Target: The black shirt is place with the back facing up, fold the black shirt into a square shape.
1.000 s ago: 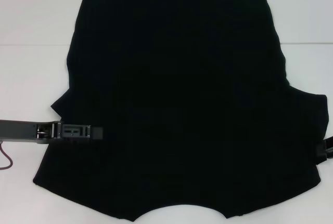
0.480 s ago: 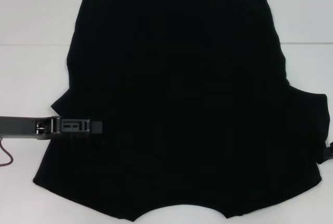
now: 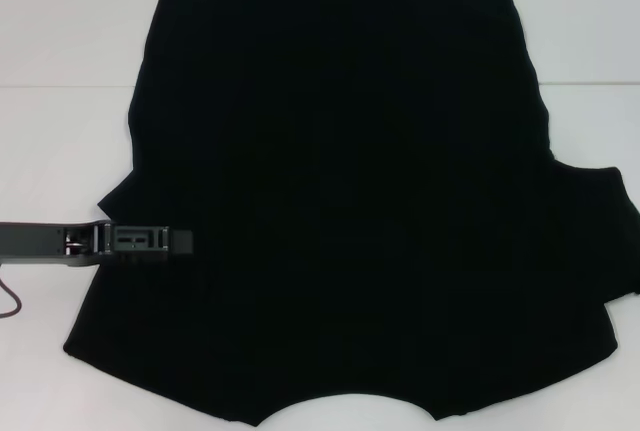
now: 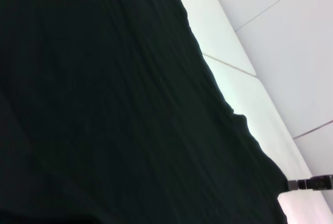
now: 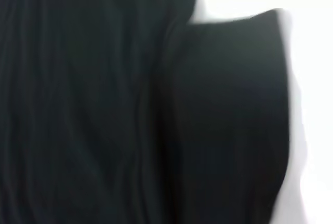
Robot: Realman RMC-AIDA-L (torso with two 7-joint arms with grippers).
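Well, the black shirt point(image 3: 340, 191) is spread flat across the middle of the white bench point(image 3: 60, 31), covering most of it from the far edge down to the near edge, plain black fabric facing up and no lettering showing. One sleeve pokes out toward the bench's left edge, and the other sleeve point(image 3: 600, 241) juts toward the right edge and looks doubled over itself there. A curved cut-out shows in the shirt's border at the near edge.

Now the left pincer point(image 3: 185, 241) comes in from the bench's left edge, arm lying level, its tip reaching over the shirt's left side just below that left sleeve. It sits on or above the cloth; which of the two I cannot tell. Whether it is released or clenched I cannot tell either, black fingers against black fabric.

From the left wrist camera, the shirt point(image 4: 114, 109) fills nearly everything, faint ribbing running through it, with its wavy edge meeting bare bench point(image 4: 229, 37) beyond. A small dark piece of the other arm shows at the cloth's far edge, too little to read.

The right wrist view shows only shirt point(image 5: 83, 99), close up, and the folded sleeve point(image 5: 234, 109) lying against the body fabric, white bench past it. The right pincer itself is out of sight in this view.
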